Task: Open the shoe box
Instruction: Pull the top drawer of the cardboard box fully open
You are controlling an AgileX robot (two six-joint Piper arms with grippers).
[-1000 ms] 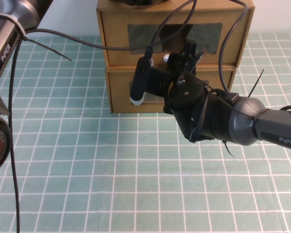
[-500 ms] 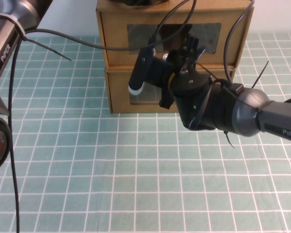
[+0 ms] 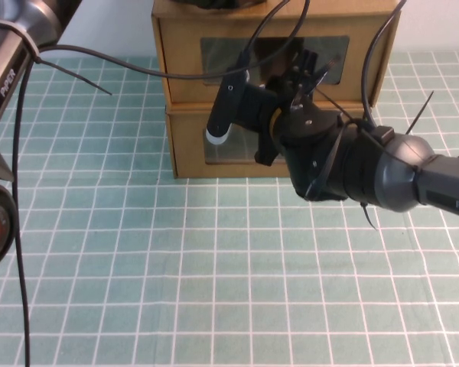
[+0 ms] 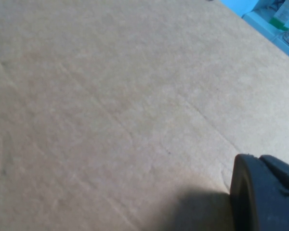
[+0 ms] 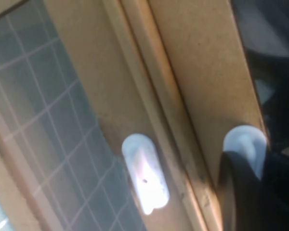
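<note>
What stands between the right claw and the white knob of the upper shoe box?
Nothing visible does. The right claw is at the front of the upper shoe box, against its white knob. The left claw hangs close over bare cardboard.

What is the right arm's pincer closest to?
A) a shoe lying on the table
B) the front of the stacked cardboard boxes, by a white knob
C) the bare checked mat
B: the right pincer is up against the front of the stacked cardboard boxes, beside a white knob; the left pincer is close over bare cardboard.
</note>
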